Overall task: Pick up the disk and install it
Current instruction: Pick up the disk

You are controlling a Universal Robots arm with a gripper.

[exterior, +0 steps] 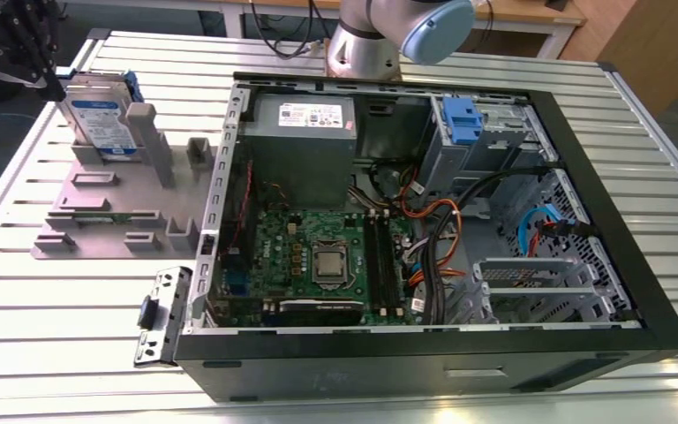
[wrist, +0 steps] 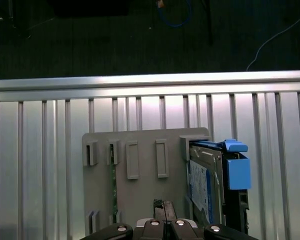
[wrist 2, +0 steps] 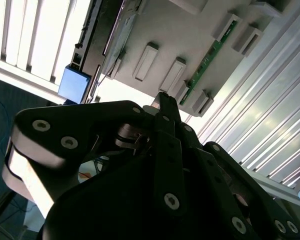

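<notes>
The disk [exterior: 98,119] stands on edge in a slot of the grey holder plate [exterior: 103,190] on the table, at the exterior view's left of the open computer case [exterior: 433,221]. It is silver-grey with a white-and-blue label and a blue caddy frame. In the first wrist view the disk [wrist: 204,186] sits at one end of the holder plate [wrist: 140,195]. My gripper [exterior: 47,84] hovers just beside the disk's top, apart from it. Its black fingertips [wrist: 160,205] press together with nothing between them; the gripper [wrist 2: 162,100] looks shut in both wrist views.
Inside the case lie a grey power supply box [exterior: 304,115], a blue-handled caddy [exterior: 463,119] in its bay, the motherboard [exterior: 327,256] and loose cables [exterior: 445,221]. A green memory stick [exterior: 116,215] lies in the holder. A metal bracket [exterior: 160,314] sits by the case.
</notes>
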